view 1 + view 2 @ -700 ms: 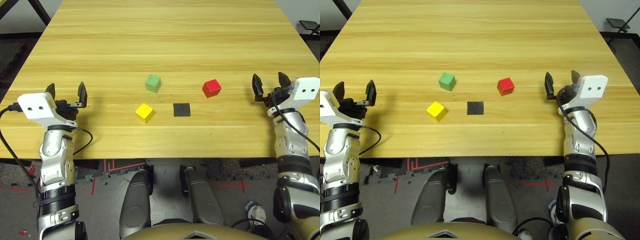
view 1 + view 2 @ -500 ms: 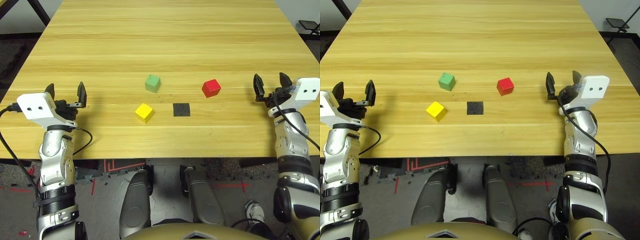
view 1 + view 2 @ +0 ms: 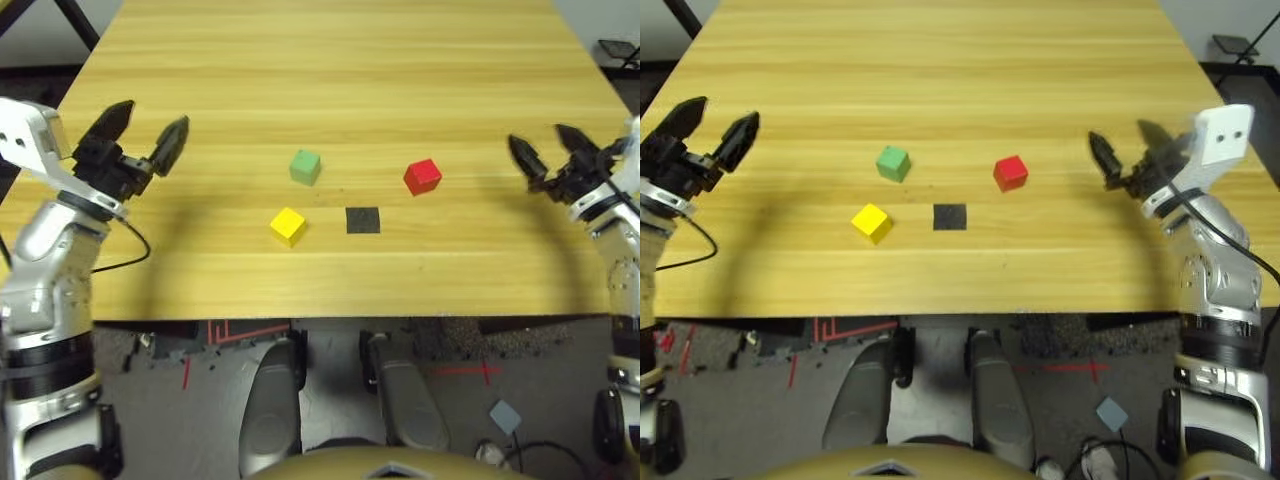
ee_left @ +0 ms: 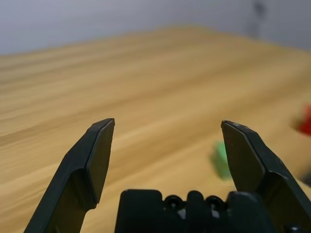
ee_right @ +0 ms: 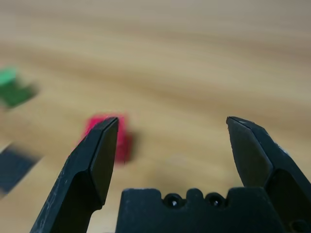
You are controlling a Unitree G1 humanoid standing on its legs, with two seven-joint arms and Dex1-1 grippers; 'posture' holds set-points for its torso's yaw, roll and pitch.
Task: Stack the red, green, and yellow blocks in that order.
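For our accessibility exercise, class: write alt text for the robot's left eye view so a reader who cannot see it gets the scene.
Three small cubes sit apart mid-table on a wooden table: a green block, a red block to its right, and a yellow block nearer the robot, beside a flat black square patch. The left claw and right claw are open, empty, at the table's sides.

Bench (image 3: 330, 60): light wood, plank-grained, evenly lit. Floor (image 3: 170, 375): dark grey, red tape marks (image 3: 222, 328) beneath the near edge. Pale wall beyond the far corners.
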